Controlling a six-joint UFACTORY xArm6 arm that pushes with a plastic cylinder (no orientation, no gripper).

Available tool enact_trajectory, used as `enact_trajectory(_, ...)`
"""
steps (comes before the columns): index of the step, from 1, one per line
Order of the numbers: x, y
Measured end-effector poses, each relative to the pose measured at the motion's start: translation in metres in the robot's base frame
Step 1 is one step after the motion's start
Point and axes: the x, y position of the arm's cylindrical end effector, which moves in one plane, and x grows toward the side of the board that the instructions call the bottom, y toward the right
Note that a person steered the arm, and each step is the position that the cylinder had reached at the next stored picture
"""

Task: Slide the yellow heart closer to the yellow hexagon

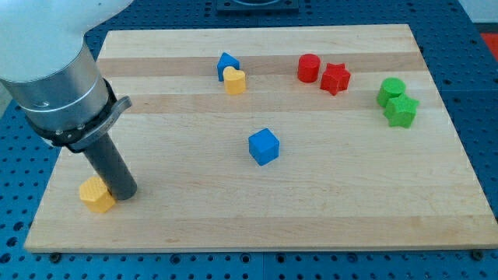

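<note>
My tip (124, 191) seemingly against yellow hexagon (96, 194).

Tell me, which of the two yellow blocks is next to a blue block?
The yellow heart, near the view's top: it touches the small blue block behind it. The yellow hexagon, at the bottom left, has only my tip beside it.
</note>
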Motion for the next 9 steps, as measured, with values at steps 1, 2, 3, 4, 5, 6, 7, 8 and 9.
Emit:
enact_trajectory(1, -0.052, 0.007)
enact_trajectory(2, -0.098, 0.025)
enact_trajectory(3, -0.123, 0.090)
enact_trajectory(4, -0.146, 0.156)
enact_trajectory(5, -0.169, 0.188)
enact_trajectory(6, -0.191, 0.200)
enact_trajectory(7, -0.215, 0.200)
enact_trajectory(8, -0.232, 0.190)
enact_trajectory(9, -0.230, 0.168)
